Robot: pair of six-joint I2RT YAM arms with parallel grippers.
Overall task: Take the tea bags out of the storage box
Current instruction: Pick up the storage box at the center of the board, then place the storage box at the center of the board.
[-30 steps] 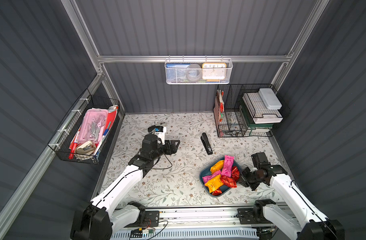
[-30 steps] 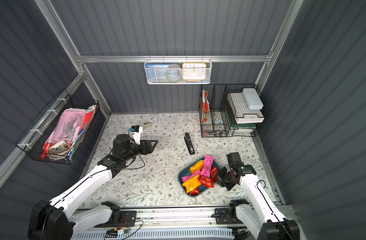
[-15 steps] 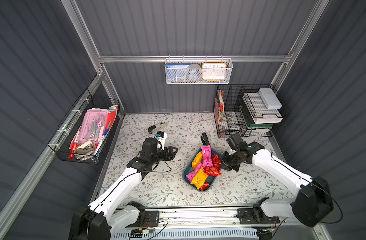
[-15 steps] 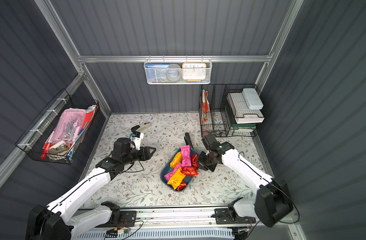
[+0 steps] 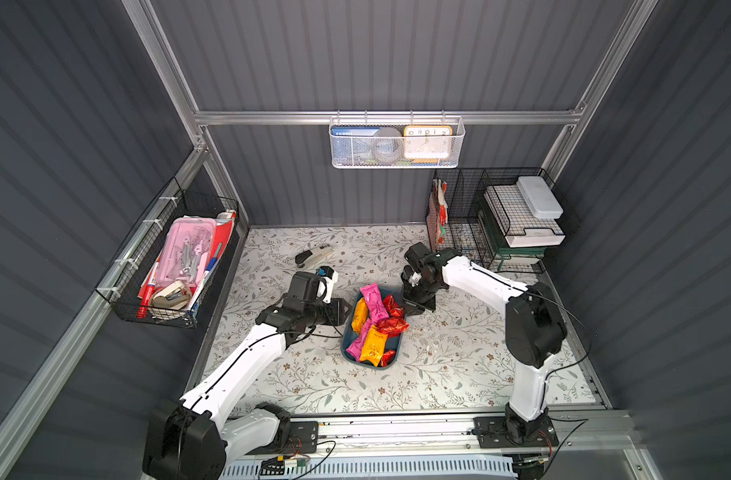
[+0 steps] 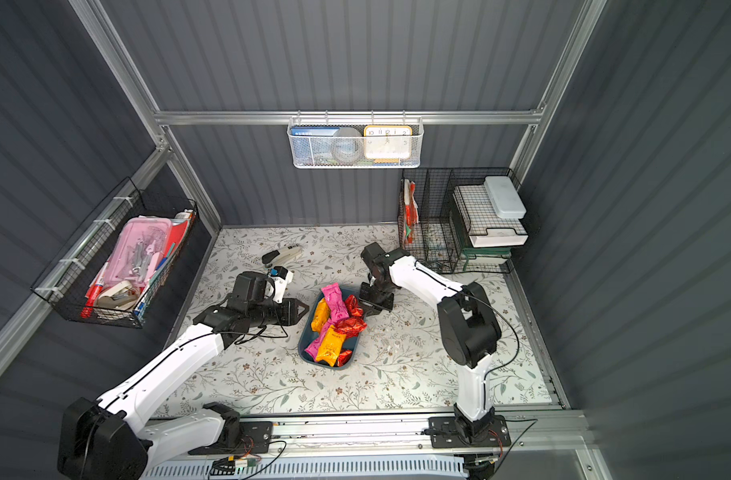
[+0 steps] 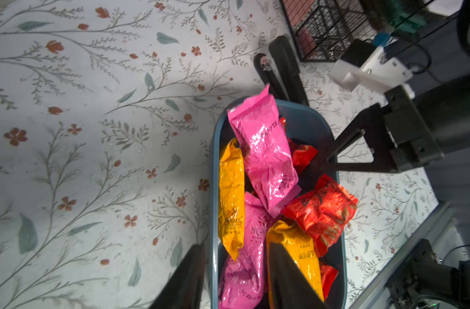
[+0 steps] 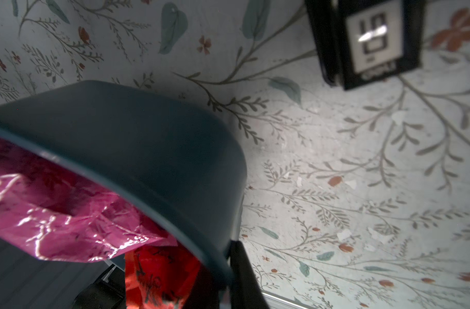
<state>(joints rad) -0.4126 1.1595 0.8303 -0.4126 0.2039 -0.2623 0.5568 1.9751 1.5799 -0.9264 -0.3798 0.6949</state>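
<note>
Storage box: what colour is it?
The storage box is dark teal-blue, clearest in the left wrist view.

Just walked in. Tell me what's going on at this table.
A teal storage box full of foil tea bags sits on the floral table. The right gripper is shut on the rim at the box's right side, holding it. The left gripper is at the box's left wall with its fingers apart, one outside and one above the sachets. No tea bag lies on the table yet.
</note>
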